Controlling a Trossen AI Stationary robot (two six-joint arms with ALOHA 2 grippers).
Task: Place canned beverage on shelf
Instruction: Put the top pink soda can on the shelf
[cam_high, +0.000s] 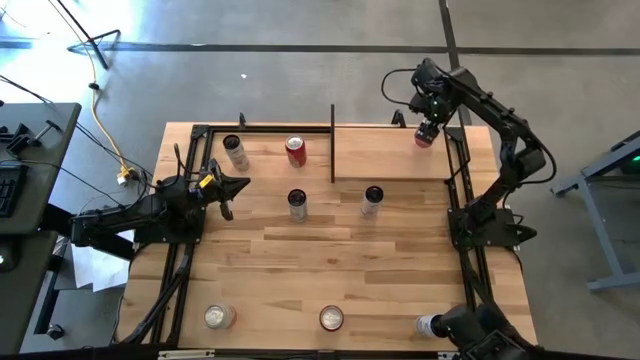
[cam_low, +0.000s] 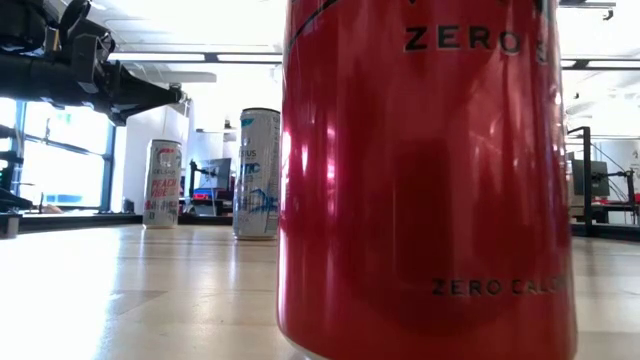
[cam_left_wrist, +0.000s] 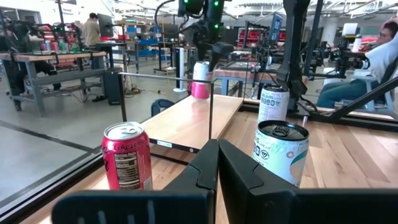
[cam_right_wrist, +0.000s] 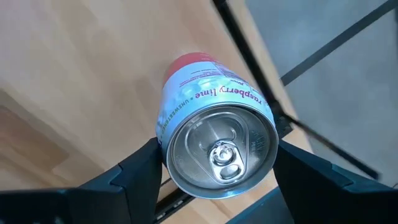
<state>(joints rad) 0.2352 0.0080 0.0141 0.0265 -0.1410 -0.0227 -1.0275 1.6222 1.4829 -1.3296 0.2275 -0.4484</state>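
Note:
The shelf is a pale wood platform edged by black bars at the table's far right. My right gripper is over its far right corner, shut on a white and pink can. That can also shows in the left wrist view. My left gripper is shut and empty at the table's left side, its fingers pointing toward the shelf. My right gripper pinches the can's side wall just below the top rim between its two fingers, one on each side. The fingers come from above, pointing down. The can is upright with its tab end up. Whether its pink base rests on the shelf, I cannot tell.
Other cans stand on the table: a red one, a pale one, two in the middle, and three along the near edge. A red can fills the low view.

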